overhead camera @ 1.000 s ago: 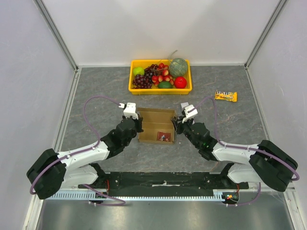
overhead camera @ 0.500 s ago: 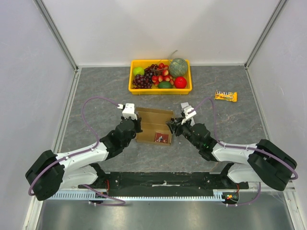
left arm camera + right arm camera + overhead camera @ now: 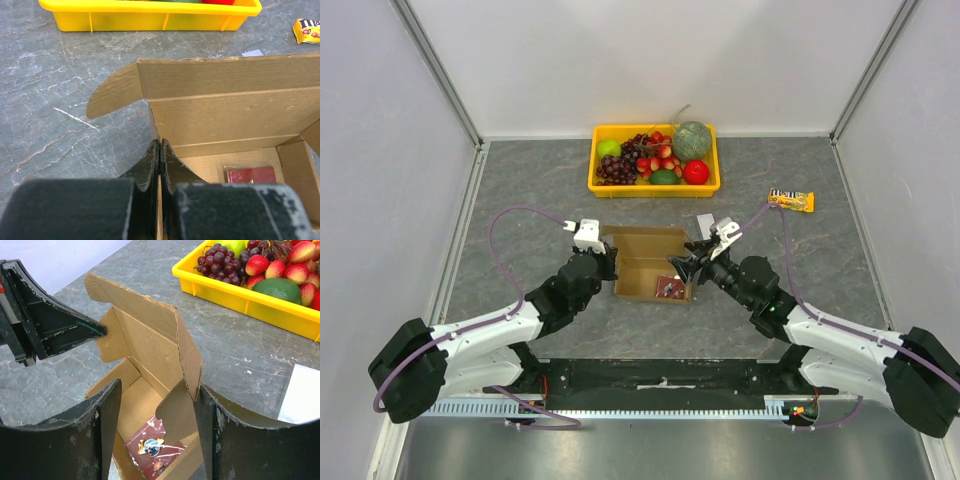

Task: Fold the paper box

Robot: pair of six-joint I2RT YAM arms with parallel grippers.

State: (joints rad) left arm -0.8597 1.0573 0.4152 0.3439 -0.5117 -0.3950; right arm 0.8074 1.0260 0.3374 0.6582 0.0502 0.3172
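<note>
Mid-fold at the centre of the table: the paper box [image 3: 648, 265] stands half-raised between your two arms, on the near side of the yellow tray [image 3: 654, 188] of fruit and well apart from it.

Your left gripper [image 3: 160, 150] is pinched tight on the box's left wall, with the cardboard edge sandwiched between its fingers, so it seems to be acting as the anchor. Your right gripper [image 3: 159, 385] has its jaws spread and holds nothing. They straddle the loose end flap [image 3: 177, 412] at the box's right side.

The lid panel [image 3: 220, 75] stands up along the far wall, with its rounded ear [image 3: 112, 92] splayed out to the left. A small red packet [image 3: 152, 450] lies on the box floor.

The step in hand looks like squaring up the right end. The walls are up, but the flaps are not tucked and the lid is not shut.

The next move probably calls for you to nudge that right flap inward until it sits flat against the end wall, while the left grip keeps the box from sliding. Keep the push gentle so the thin board does not buckle, and clear of the packet. The lid comes down after that.
</note>
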